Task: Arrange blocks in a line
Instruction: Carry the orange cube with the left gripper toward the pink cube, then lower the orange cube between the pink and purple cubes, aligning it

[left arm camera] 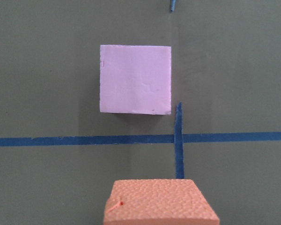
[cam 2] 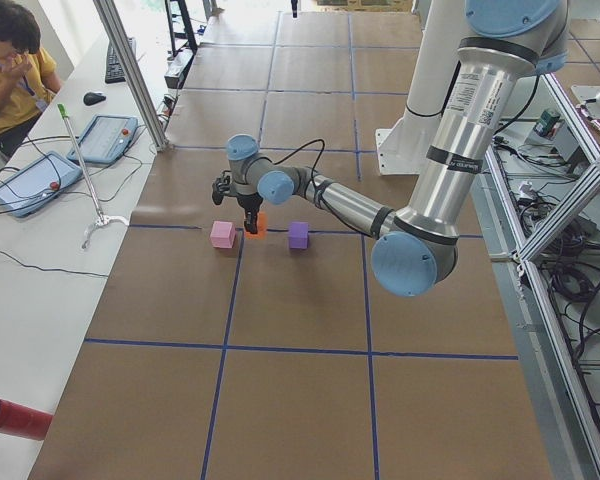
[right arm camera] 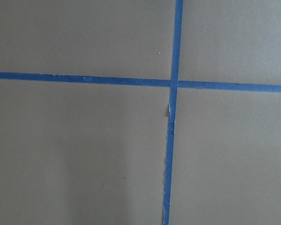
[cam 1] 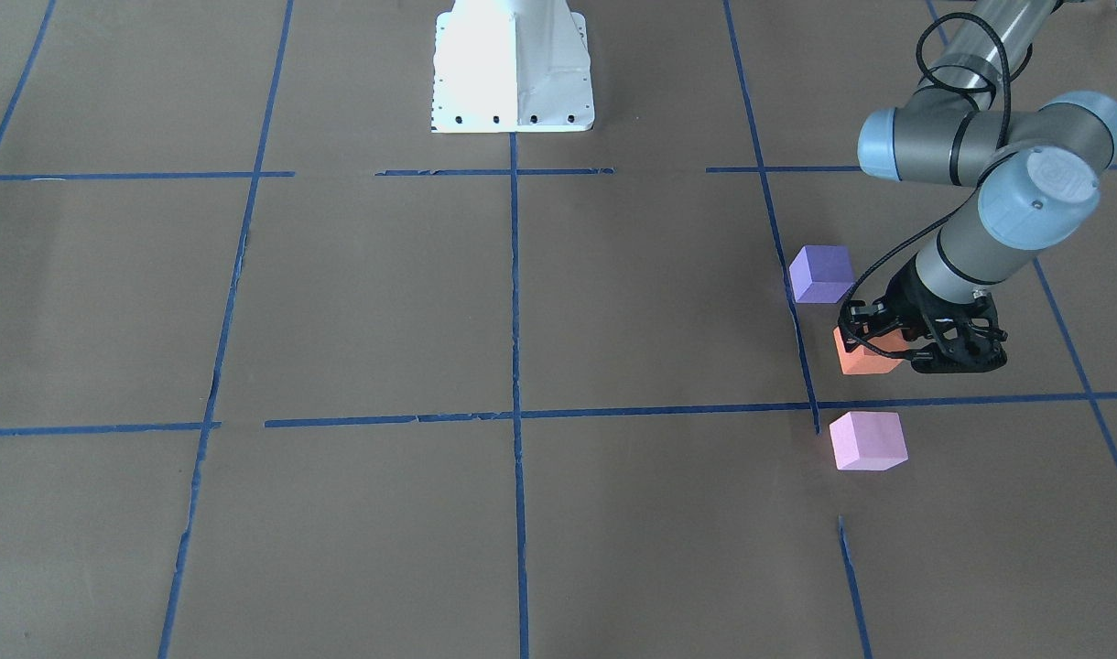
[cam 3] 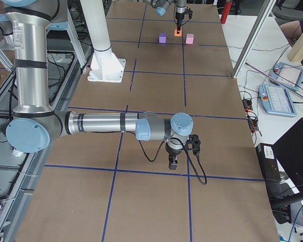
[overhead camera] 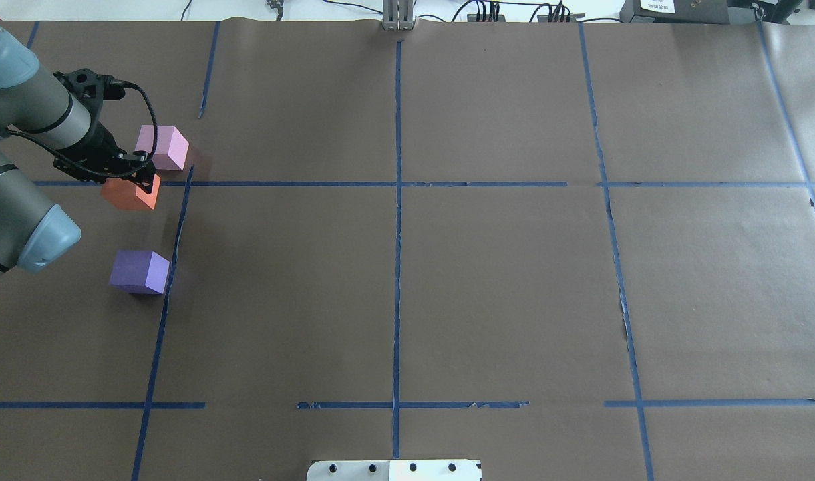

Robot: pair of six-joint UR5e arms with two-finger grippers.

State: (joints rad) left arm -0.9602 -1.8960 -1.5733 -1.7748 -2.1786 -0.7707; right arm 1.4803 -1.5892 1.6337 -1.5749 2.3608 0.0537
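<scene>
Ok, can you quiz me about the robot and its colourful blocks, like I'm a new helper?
1. True or false: the purple block sits in the middle of the row.
2. Which block is the left gripper down at? A pink block, B orange block, C purple block.
3. Fill in the gap: the table has ___ blocks on it.
Key: 1 false; 2 B; 3 three.

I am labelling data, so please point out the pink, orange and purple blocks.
pink block (left arm camera: 136, 78), left wrist view, top face.
orange block (cam 1: 865, 360), front-facing view, exposed lower part.
purple block (cam 1: 824, 273), front-facing view, near its centre.
</scene>
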